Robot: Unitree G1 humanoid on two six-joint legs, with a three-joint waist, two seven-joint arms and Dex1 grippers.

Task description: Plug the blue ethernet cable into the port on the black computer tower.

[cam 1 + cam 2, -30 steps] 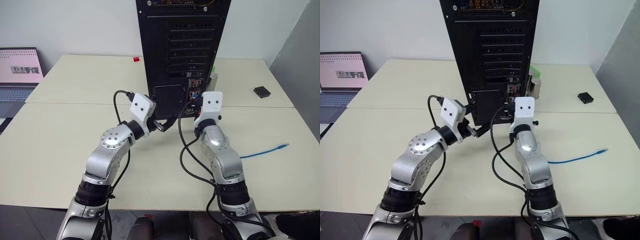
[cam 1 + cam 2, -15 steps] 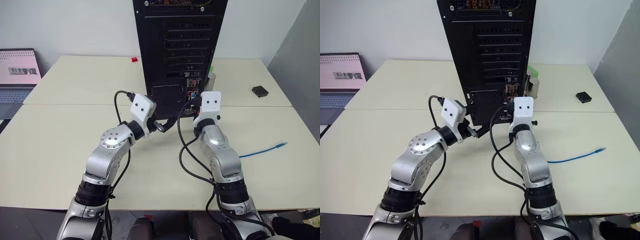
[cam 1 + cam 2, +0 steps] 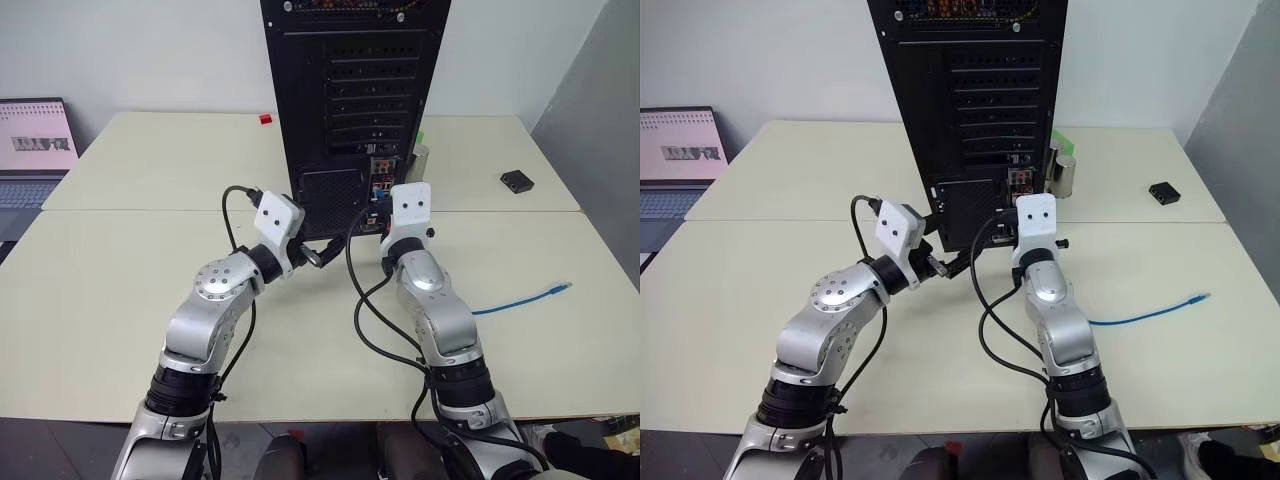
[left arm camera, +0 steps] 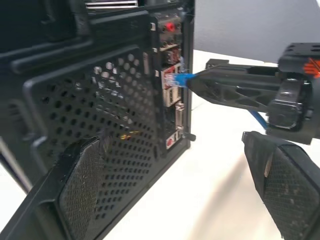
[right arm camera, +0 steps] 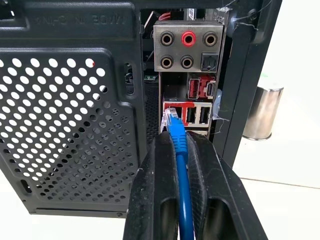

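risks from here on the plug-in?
1. The right gripper pinches the blue cable behind its clear plug, right at the tower ports; a small misalignment could jam it against the red USB slots.
2. The cable could slip back between the fingers when pushed.
3. The open left gripper sits close by; arms could collide.

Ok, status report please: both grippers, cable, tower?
Right gripper shut on blue ethernet cable, plug at black computer tower port. Left gripper open, empty. Nothing blocking.

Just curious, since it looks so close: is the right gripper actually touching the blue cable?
Touching. In the right wrist view the right gripper has both black fingers pressed against the blue ethernet cable, just behind its plug.
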